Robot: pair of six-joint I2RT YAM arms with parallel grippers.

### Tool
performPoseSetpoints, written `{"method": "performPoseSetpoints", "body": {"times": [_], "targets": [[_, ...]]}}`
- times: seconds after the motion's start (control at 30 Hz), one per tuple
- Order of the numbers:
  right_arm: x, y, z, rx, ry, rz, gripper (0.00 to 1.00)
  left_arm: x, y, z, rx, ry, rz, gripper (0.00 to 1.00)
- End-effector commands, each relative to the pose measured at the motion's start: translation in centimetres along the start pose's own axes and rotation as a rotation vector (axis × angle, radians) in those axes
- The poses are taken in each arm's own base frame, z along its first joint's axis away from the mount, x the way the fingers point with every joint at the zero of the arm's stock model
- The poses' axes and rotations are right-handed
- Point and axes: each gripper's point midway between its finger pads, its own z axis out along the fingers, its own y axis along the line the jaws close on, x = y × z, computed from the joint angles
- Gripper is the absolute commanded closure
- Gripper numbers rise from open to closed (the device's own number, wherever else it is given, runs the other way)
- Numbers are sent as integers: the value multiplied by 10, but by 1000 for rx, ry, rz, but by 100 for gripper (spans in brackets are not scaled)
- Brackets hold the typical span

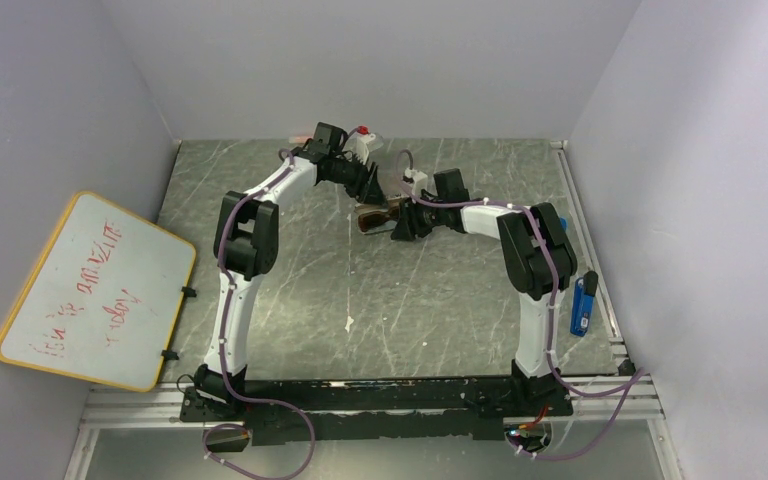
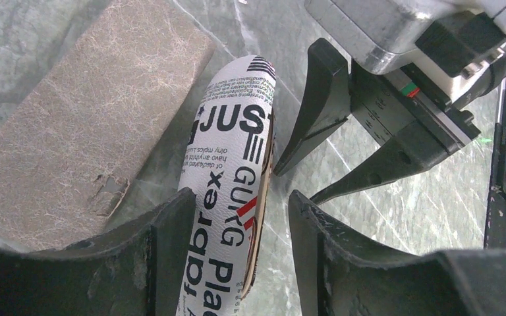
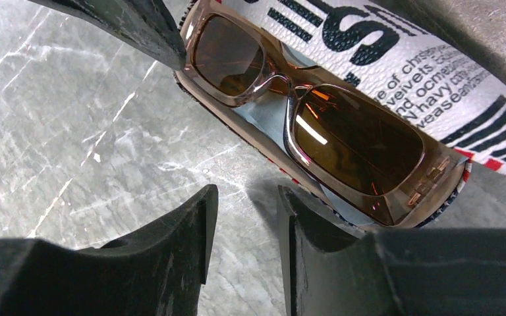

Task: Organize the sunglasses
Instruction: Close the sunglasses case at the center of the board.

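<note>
The amber-lensed sunglasses (image 3: 303, 108) lie lenses up inside the open printed case (image 3: 395, 72), bedded on a light-blue cloth (image 3: 263, 118) that lines it. The case sits on the marble-patterned bench (image 3: 72, 131) toward its far middle, where the two arms reach in from either side.

The left hand (image 2: 237, 201) straddles one end of the case with its jaws apart. One finger lies against the case's white side and the other stands just clear of its edge. This looks like a bracing hold, meant to keep the light case from sliding or tipping while the other arm works.

The right hand (image 3: 245, 194) hovers just beside the case's open long edge, its fingers parted by a narrow gap and gripping nothing. It is low and angled toward the rim, which would suit either nudging the glasses deeper or folding the flap over them.

A flat brown fibrous oblong (image 2: 85, 131), probably a second case, lies just beside the printed one. The black-framed pair shows in no view. I judge the task about half along, with one pair seated and its case not yet shut.
</note>
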Motion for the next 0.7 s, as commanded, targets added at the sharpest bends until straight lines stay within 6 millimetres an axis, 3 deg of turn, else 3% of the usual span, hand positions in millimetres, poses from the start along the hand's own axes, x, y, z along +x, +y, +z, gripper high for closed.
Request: {"method": "performPoseSetpoints", "body": {"times": [0.0,0.4,0.53,0.67], "targets": [[-7,0,1,-22,-32,-15,58,-33,-29,-17,36,-57,72,43],[-2,-5,3,-14,-14,-19,58,-35,-28,-19,25,-56,82,47],[-1,-5,4,-17,-13,-17,58,-37,-28,-19,26,-58,84,61],[-2,-5,3,-16,-16,-21,58,-35,-28,-18,31,-54,79,62]]}}
